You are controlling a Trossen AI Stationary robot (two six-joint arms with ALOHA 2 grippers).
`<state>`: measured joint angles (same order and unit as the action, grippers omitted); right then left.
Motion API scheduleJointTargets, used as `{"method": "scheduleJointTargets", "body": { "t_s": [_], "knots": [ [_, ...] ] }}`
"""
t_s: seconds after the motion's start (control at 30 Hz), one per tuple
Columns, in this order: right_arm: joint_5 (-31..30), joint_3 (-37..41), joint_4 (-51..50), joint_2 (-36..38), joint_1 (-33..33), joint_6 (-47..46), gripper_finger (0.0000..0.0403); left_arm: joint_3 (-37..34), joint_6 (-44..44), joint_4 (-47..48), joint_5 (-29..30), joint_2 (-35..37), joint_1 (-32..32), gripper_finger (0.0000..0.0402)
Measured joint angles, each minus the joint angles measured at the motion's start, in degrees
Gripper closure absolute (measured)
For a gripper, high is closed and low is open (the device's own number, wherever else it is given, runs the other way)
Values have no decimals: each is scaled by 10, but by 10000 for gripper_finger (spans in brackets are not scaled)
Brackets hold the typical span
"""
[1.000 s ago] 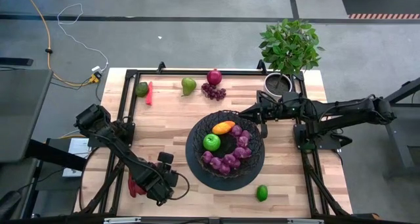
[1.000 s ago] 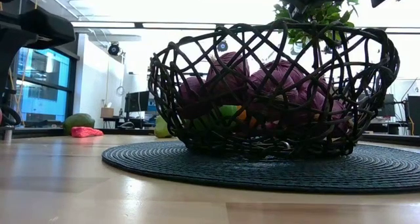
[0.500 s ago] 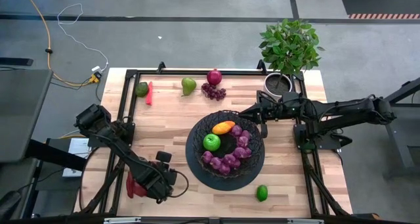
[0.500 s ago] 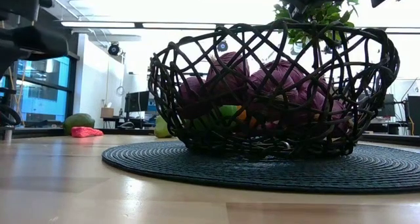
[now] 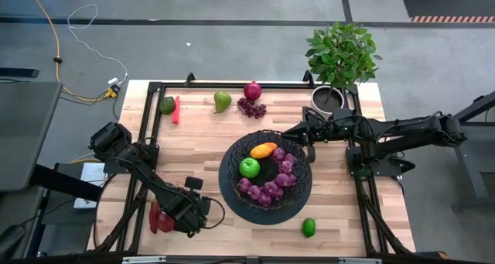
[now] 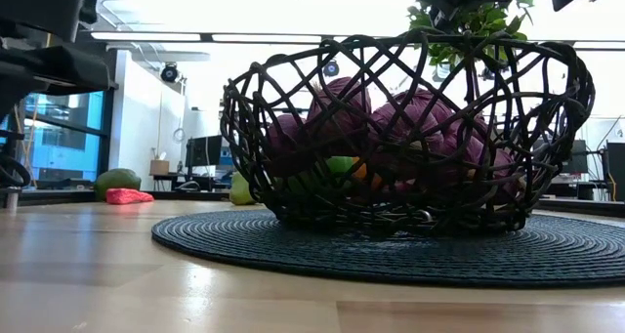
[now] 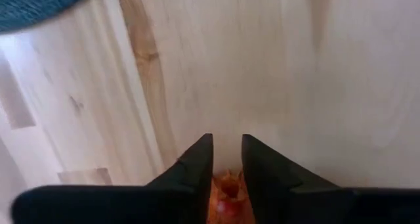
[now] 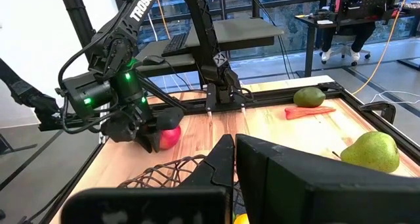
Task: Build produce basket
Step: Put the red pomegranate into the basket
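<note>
The basket [image 5: 265, 169], a black wire bowl on a dark round mat, holds a green apple [image 5: 249, 167], an orange-yellow fruit [image 5: 263, 149] and purple onions [image 5: 274, 183]. My left gripper [image 5: 168, 216] stands at the table's near left, pointing down, closing on a red fruit [image 5: 158, 217], which also shows in the right wrist view [image 8: 168, 137]. My right gripper [image 5: 288, 130] hangs shut and level above the basket's far right rim. Loose produce lies on the table. My left gripper [image 7: 227, 145] is closing its two fingers on the red fruit, coming from above and pointing down. The fruit's top [image 7: 227, 190] shows far back between the fingers. The fruit sits low at the tabletop; whether it still rests on the wood, I cannot tell.
Along the far edge lie an avocado [image 5: 167, 104], a red pepper [image 5: 176, 109], a green pear [image 5: 223, 101], a pomegranate and grapes [image 5: 251, 108]. A lime [image 5: 308, 227] lies near the front edge. A potted plant [image 5: 340, 59] stands far right.
My left arm has shifted a little over the red fruit at the near left, and more of the fruit now shows beside the gripper in the high view.
</note>
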<state>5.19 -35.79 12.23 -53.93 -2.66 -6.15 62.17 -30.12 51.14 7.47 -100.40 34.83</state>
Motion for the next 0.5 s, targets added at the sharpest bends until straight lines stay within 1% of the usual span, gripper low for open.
{"method": "scheduleJointTargets", "body": {
  "t_s": [0.1, 0.17, 0.5],
  "knots": [
    [0, 0, 0, 0, 0, 0, 403, 0, -17, 1, -27, 0, 0, 361],
    [0, 0, 0, 0, 0, 0, 403, 0, -23, 3, -32, 0, 0, 368],
    [0, 0, 0, 0, 0, 1, 403, 0, -29, 22, -25, 0, 0, 363]
  ]
}}
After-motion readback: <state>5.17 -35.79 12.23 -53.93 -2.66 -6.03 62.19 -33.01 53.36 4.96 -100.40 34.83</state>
